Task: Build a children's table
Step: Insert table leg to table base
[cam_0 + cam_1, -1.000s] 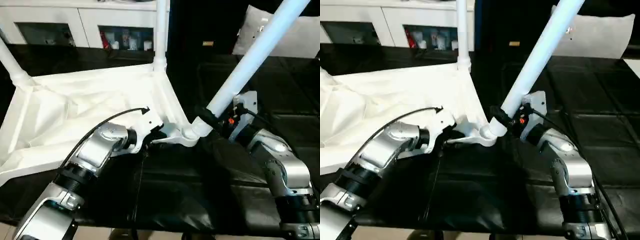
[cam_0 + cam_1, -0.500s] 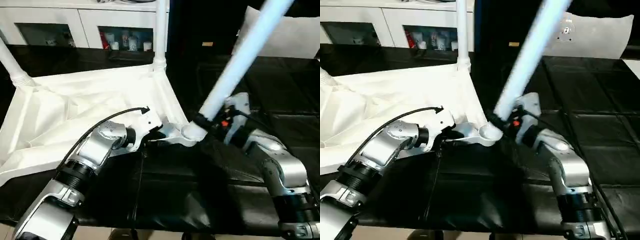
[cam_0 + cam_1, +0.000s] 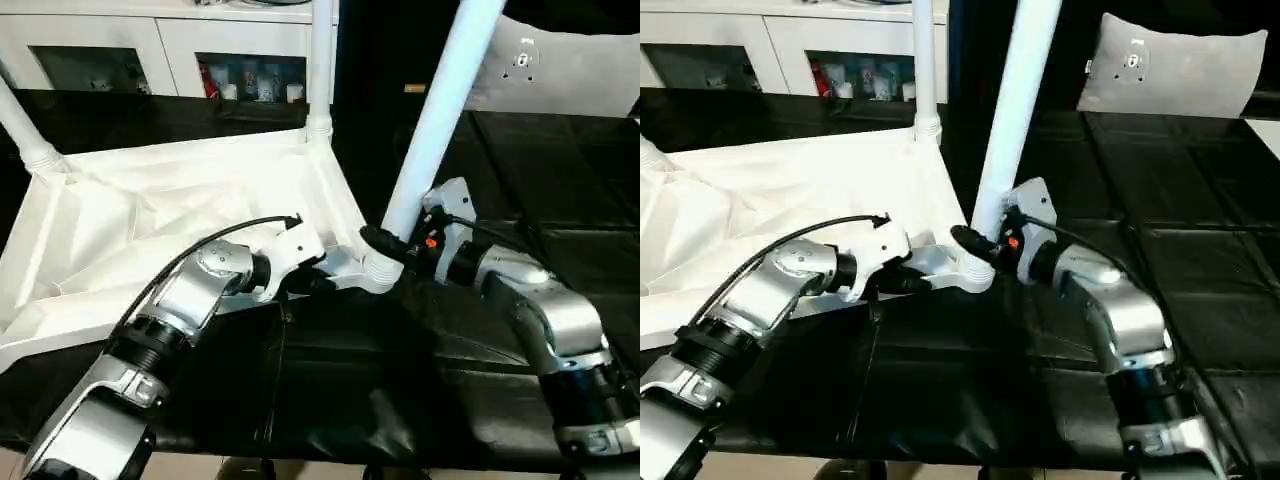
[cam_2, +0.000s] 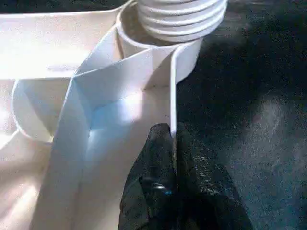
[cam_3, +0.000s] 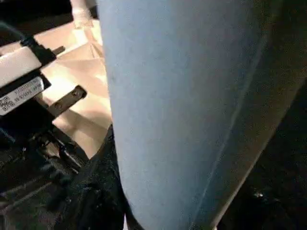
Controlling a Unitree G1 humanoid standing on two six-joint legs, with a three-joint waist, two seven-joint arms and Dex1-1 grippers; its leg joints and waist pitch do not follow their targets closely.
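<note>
Left eye view: children's table (image 3: 150, 230) lying upside down on the black-covered work surface (image 3: 560, 200), ribbed underside up, filling the picture from 9 to 12 o'clock. Far corner leg (image 3: 321, 60) standing upright at 12 o'clock, top cut off by the frame; another leg (image 3: 22, 125) at 10 o'clock, also cut off. Near corner socket (image 3: 375, 268) at centre, with a third leg (image 3: 432, 120) rising from it toward 1 o'clock, tilted slightly, upper end out of frame. Left gripper (image 3: 318, 277) reaching to the rim just beside that socket, fingertips mostly hidden behind its own white housing. Right gripper (image 3: 385, 243) at the base of the tilted leg, black fingers wrapped around it just above the socket.

Right eye view: same scene; grey cushion (image 3: 1170, 65) at 2 o'clock, white cabinet (image 3: 790, 45) along 11 o'clock, contents behind its glass too small to make out.

Left wrist view: black fingers (image 4: 158, 163) pinched together on the thin upright rim wall of the tabletop, one either side. Threaded leg end (image 4: 182, 17) seated in the socket beyond; whether fully screwed home, hard to tell.

Right wrist view: pale leg tube (image 5: 182, 105) very close, blocking most else. Dark finger (image 5: 96, 187) pressed against its side, probably clamped; second finger hidden behind the tube.
</note>
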